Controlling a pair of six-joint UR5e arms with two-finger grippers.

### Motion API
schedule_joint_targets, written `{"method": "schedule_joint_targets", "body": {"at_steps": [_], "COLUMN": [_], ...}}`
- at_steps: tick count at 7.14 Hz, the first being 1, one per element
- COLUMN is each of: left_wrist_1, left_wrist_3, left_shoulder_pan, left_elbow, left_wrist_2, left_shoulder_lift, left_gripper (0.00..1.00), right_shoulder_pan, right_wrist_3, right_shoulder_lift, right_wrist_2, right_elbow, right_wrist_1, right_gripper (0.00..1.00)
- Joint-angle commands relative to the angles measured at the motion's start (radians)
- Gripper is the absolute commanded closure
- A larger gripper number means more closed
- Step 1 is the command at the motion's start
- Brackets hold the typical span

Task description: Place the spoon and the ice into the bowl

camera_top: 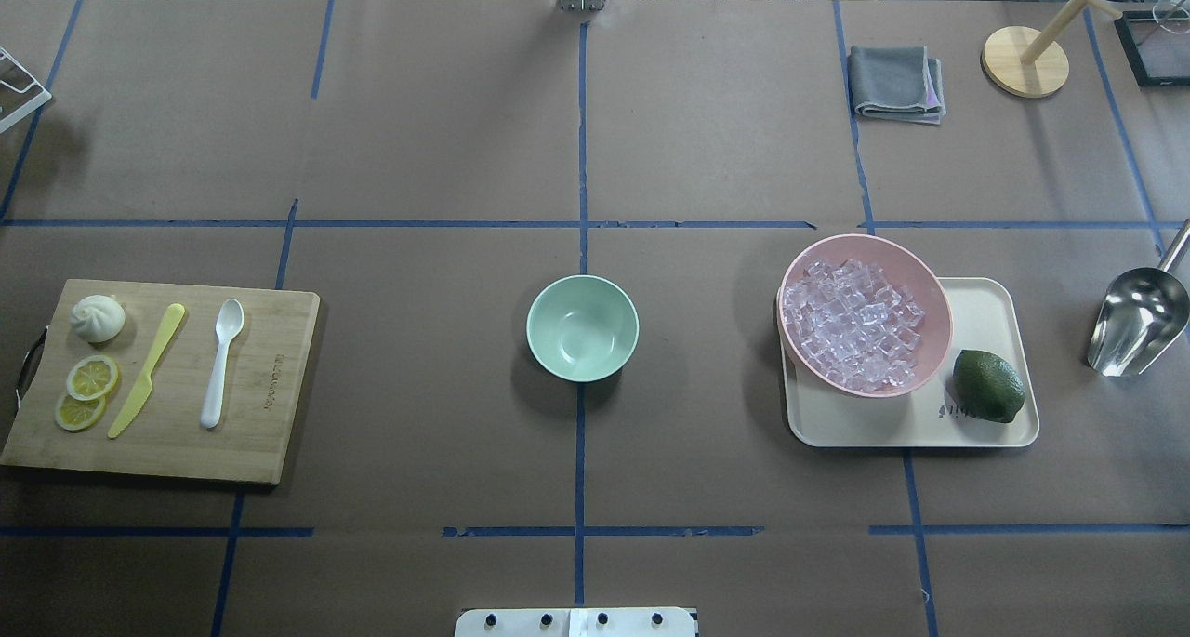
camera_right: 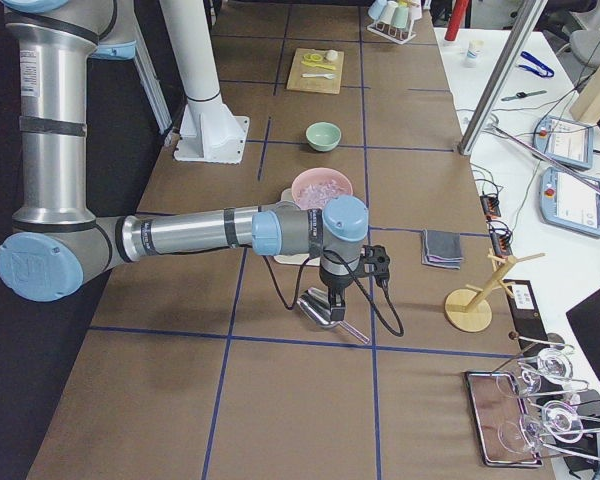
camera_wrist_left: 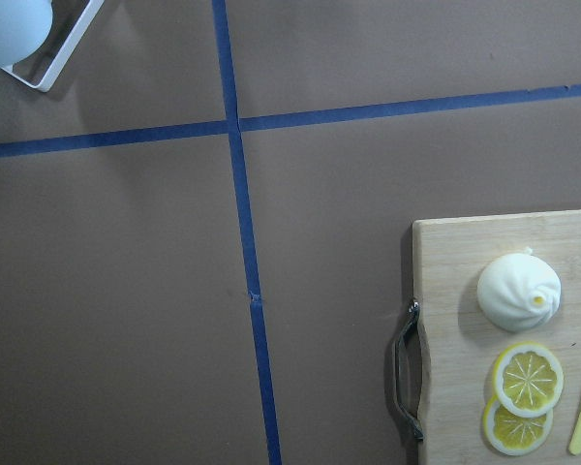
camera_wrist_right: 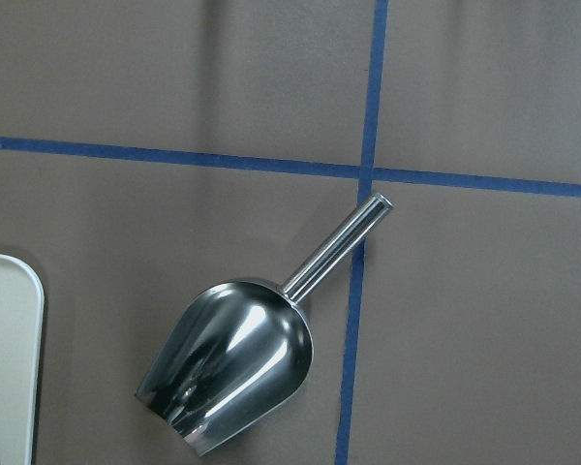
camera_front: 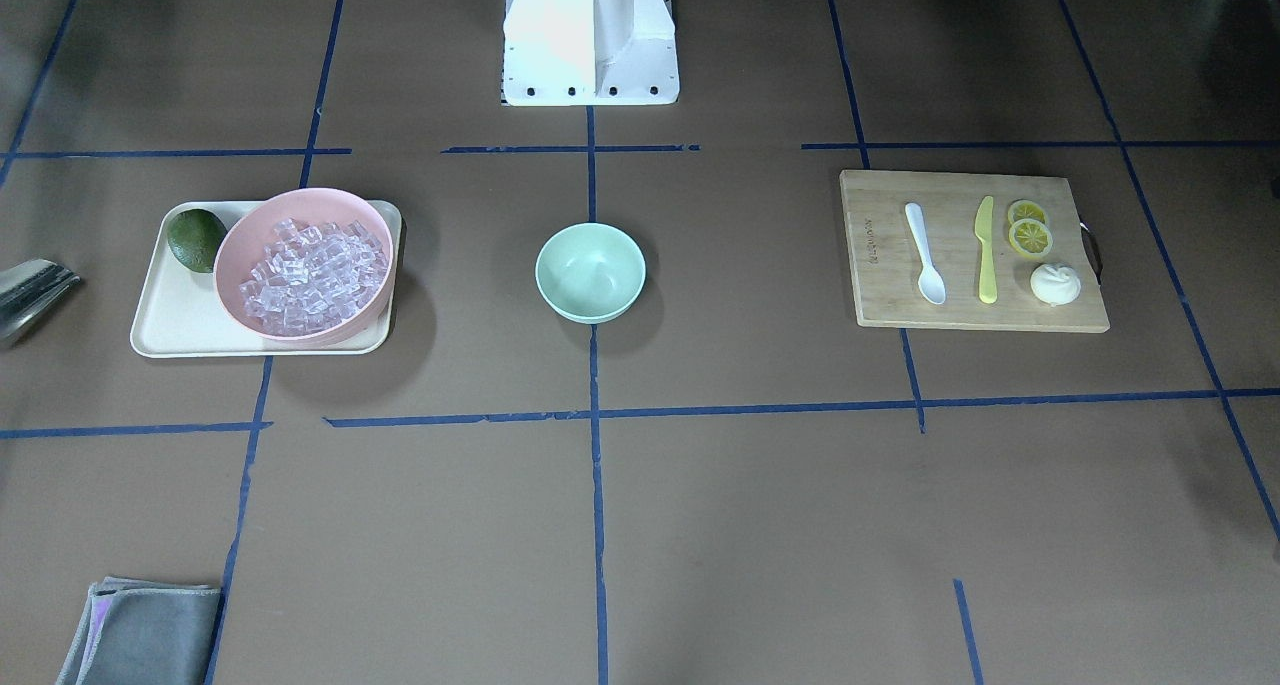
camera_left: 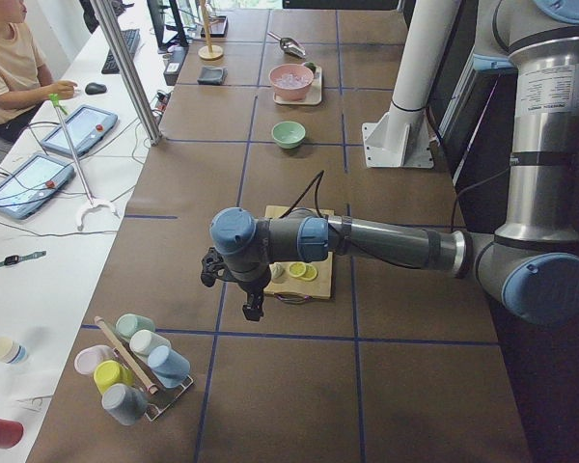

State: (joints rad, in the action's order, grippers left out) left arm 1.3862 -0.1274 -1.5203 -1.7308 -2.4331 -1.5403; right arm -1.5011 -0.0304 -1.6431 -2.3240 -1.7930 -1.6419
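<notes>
The white spoon (camera_top: 219, 365) lies on a wooden cutting board (camera_top: 270, 386) at the table's left. The empty mint-green bowl (camera_top: 582, 327) stands in the middle. The ice (camera_top: 851, 325) is heaped in a pink bowl (camera_top: 916, 279) on the right. My left gripper (camera_left: 253, 309) hangs over the table just beyond the board's handle end, away from the spoon. My right gripper (camera_right: 332, 298) hangs above a metal scoop (camera_right: 318, 310), apart from the ice. Both show only in the side views, so I cannot tell if they are open or shut.
The board also holds a yellow-green knife (camera_top: 149, 367), lemon slices (camera_top: 91, 377) and a white bun (camera_top: 98, 318). The pink bowl shares a cream tray (camera_top: 985, 302) with an avocado (camera_top: 987, 386). A grey cloth (camera_top: 894, 81) lies at the far right.
</notes>
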Motion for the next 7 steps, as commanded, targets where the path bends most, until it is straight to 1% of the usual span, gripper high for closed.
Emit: {"method": "schedule_joint_targets", "body": {"at_steps": [1,3,4,5,6,7], "left_wrist_1": [0.008,0.013,0.057,0.158,0.256,0.283], "left_wrist_3": [0.008,-0.001,-0.015,-0.009,0.038,0.222], "left_shoulder_pan": [0.008,0.011,0.014,0.014,0.014,0.082], "left_elbow": [-0.015,-0.025,-0.012,-0.021,-0.015,-0.035], "left_wrist_2": [0.003,0.002,-0.01,-0.05,-0.069,-0.095], "left_shoulder_lift": [-0.001,-0.009,0.035,0.072,0.077,0.062], "left_gripper": [0.0,0.0,0.0,0.0,0.0,0.0], "right_shoulder_pan": [0.001,0.001,0.001,0.001,0.001,0.001], "right_wrist_3": [0.0,-0.002,-0.008,-0.009,-0.008,-0.008], "right_shoulder_lift": [-0.003,-0.009,-0.009,-0.009,-0.011,-0.015], "right_wrist_2": [-0.012,-0.012,-0.021,-0.032,-0.034,-0.032], "right_elbow": [0.006,0.007,0.006,0.007,0.007,0.006], "right_wrist_1": [0.004,0.007,0.005,0.005,0.005,0.007], "right_gripper": [0.0,0.0,0.0,0.0,0.0,0.0]}}
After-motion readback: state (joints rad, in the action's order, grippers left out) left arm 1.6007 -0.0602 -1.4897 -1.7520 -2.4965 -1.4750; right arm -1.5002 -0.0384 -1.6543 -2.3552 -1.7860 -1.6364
